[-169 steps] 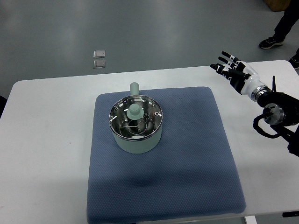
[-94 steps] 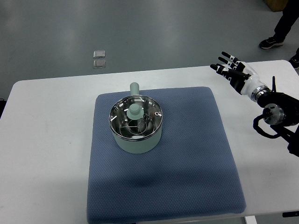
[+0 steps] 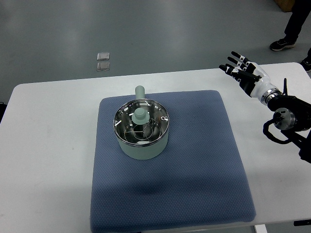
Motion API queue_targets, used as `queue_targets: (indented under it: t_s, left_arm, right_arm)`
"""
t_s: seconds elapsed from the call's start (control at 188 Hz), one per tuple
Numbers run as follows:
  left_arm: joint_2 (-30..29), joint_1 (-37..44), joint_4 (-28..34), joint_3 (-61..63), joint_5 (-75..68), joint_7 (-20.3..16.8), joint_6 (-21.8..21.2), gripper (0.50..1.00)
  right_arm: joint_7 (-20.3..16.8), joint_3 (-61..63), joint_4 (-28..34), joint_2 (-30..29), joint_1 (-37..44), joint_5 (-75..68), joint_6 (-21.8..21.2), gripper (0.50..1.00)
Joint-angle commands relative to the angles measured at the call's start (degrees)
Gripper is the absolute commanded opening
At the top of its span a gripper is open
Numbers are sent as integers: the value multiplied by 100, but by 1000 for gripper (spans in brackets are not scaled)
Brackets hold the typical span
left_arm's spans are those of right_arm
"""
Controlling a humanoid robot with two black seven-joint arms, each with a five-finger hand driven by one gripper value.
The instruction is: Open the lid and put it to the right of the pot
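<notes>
A pale green pot [image 3: 142, 130] with a short handle at its far side stands on the blue mat [image 3: 194, 170], left of the mat's middle. A glass lid with a metal rim and a green knob [image 3: 141, 115] sits on the pot. My right hand [image 3: 240, 70] is at the table's far right, well away from the pot, fingers spread and holding nothing. The left arm does not show.
The white table [image 3: 53, 145] extends past the mat on the left, right and far sides. A person's legs and dark shoes [image 3: 283, 43] stand on the floor beyond the far right corner. Two small square plates [image 3: 103, 61] lie on the floor behind the table.
My right hand has barely moved. The pot and lid have not moved.
</notes>
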State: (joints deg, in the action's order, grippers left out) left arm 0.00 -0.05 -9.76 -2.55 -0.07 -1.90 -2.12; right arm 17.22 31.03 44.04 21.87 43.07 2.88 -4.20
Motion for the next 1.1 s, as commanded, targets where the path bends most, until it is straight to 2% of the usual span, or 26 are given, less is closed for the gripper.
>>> queue_targets:
  t_s: [0.0, 0.133, 1.093]
  left_arm:
    - [0, 5, 0, 0, -1, 5, 1, 1000]
    - [0, -4, 0, 0, -1, 5, 1, 1000]
    - [0, -4, 0, 0, -1, 5, 1, 1000]
  right_arm:
    - [1, 8, 0, 2, 8, 2, -133, 932]
    - [18, 17, 0, 11, 8, 2, -397, 932]
    - [9, 44, -27, 116, 175, 38, -635, 930]
